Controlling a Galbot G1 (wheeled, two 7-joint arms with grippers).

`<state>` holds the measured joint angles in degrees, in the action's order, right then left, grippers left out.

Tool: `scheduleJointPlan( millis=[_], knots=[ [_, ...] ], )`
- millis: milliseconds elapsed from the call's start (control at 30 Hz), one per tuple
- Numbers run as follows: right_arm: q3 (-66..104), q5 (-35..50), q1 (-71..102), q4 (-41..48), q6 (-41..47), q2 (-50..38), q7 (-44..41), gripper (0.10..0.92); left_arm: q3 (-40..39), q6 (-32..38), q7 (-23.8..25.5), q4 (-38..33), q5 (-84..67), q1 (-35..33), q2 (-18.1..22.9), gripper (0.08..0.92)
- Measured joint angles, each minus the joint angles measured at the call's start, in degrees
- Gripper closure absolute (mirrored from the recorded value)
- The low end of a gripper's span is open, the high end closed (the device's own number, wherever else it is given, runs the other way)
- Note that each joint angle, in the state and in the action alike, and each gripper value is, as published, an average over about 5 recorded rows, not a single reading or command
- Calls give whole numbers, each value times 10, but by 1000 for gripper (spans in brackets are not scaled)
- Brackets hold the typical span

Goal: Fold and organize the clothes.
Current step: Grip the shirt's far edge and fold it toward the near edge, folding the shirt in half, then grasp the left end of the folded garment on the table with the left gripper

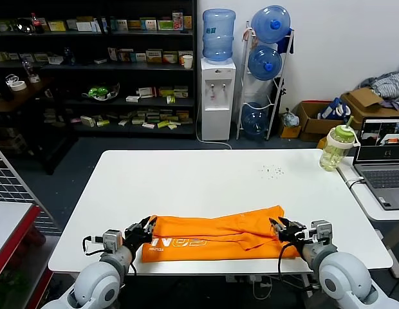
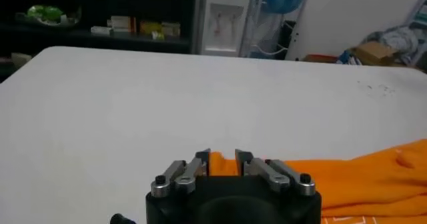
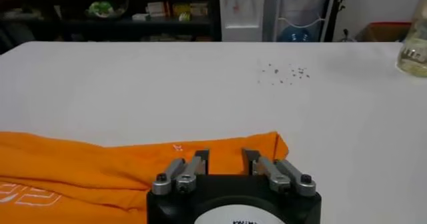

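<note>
The bright orange T-shirt [image 1: 215,237] lies folded into a long band along the near edge of the white table [image 1: 206,180], with white lettering [image 1: 180,243] showing towards its left end. My left gripper [image 1: 148,226] is at the shirt's left end, open, its fingers either side of the orange edge [image 2: 221,164]. My right gripper [image 1: 277,229] is at the shirt's right end, open wider, with the shirt's corner [image 3: 263,145] between and beyond its fingers [image 3: 201,159]. Both sit low at the table surface.
A green-lidded bottle [image 1: 336,147] stands at the table's far right corner, beside an open laptop [image 1: 384,158] on a side table. Small dark specks [image 1: 272,170] lie on the table. Shelves [image 1: 96,64] and a water dispenser [image 1: 217,96] stand behind.
</note>
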<state>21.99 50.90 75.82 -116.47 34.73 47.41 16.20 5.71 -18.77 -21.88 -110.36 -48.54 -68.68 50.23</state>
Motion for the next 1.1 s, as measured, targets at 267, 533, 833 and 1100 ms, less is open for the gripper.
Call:
scheduleJointPlan(
  millis=[267, 533, 833, 1100],
  knots=[
    [10, -6, 22, -10, 0, 5, 0, 285, 8, 5, 2, 11, 18, -22, 22, 352],
    [17, -8, 31, -16, 0, 8, 0, 203, 9, 9, 5, 41, 27, -22, 45, 183],
    [18, -10, 37, -19, 0, 12, 0, 203, 2, 12, 3, 57, 31, -27, 54, 293],
    [20, -11, 41, -20, -4, 12, 1, 203, 2, 17, 3, 62, 31, -29, 63, 518]
  ],
)
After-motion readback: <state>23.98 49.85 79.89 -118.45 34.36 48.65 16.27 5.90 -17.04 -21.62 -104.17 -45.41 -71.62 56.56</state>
